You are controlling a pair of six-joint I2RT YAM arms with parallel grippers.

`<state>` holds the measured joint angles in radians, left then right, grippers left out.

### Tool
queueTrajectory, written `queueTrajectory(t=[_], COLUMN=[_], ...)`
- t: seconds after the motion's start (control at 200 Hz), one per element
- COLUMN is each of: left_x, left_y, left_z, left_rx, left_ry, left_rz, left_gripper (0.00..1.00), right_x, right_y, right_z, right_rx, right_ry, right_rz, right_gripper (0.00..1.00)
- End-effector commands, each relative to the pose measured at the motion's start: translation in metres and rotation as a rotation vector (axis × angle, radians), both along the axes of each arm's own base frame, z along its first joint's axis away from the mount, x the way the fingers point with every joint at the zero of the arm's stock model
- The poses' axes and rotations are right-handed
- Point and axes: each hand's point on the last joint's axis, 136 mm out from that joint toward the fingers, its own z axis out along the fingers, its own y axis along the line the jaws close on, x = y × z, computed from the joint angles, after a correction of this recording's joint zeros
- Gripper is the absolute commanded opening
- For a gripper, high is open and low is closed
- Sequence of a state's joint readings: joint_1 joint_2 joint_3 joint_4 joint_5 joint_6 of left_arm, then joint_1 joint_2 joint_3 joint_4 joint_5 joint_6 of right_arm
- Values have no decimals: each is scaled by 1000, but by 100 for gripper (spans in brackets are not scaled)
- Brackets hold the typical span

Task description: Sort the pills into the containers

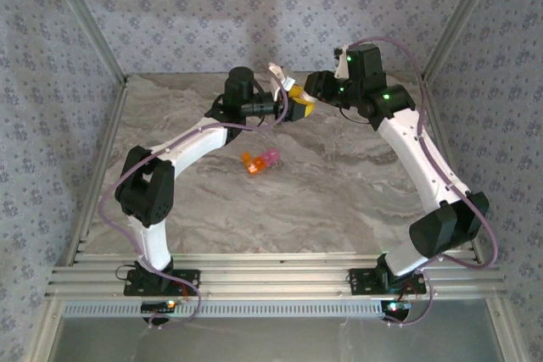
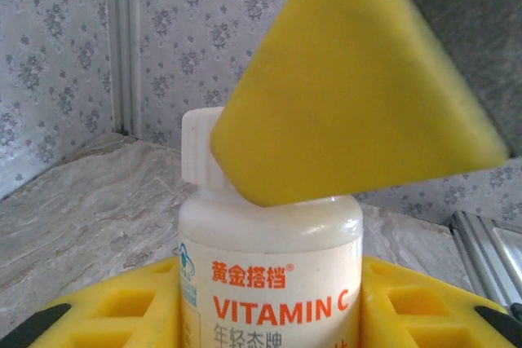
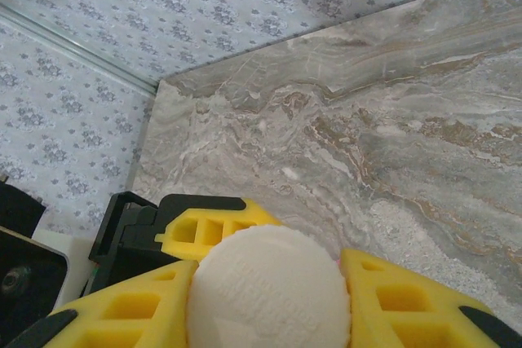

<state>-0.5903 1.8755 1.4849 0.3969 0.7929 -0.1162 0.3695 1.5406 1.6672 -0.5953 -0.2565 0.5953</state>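
1. Above the far side of the table [image 1: 356, 184], the left gripper [image 2: 269, 323] clamps the vitamin bottle [image 2: 269, 242], and the right gripper [image 3: 269, 315] is closed on its cap [image 3: 269, 279].
2. Mid-table, the containers [image 1: 260, 161] lie well apart from both.
3. Likely just starting: opening, pouring and sorting remain.

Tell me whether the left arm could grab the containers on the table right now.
Probably not yet: the left gripper is shut on the vitamin bottle. The containers lie bare, nothing above them.
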Motion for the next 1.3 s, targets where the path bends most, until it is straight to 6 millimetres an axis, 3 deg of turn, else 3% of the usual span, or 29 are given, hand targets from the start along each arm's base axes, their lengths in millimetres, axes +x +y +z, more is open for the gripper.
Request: queueTrajectory(t=[0.0,0.17,0.615,0.95,1.049,1.254,1.284,1.294], left_x=[12,17,26,31,31,33,33,32], left_y=[8,10,10,11,12,16,17,17], left_z=[29,26,25,26,26,23,22,21], left_rx=[-43,-21,36,22,15,11,11,11], left_ry=[-154,-180,-336,-331,-320,-287,-278,-277], left_rz=[104,147,367,395,400,426,430,430], left_gripper=[5,0,0,0,12,51,59,70], right_x=[-6,-5,-2,-4,-1,5,6,6], right_y=[0,-2,11,15,14,-4,-7,-8], right_z=[-14,-13,-14,-12,-10,-9,-9,-8], right_rx=[23,22,42,79,82,61,53,52], right_ry=[88,106,135,145,126,86,81,79], right_rz=[-59,-99,-254,-253,-225,-213,-213,-214], right_gripper=[28,25,22,22,23,23,23,23])
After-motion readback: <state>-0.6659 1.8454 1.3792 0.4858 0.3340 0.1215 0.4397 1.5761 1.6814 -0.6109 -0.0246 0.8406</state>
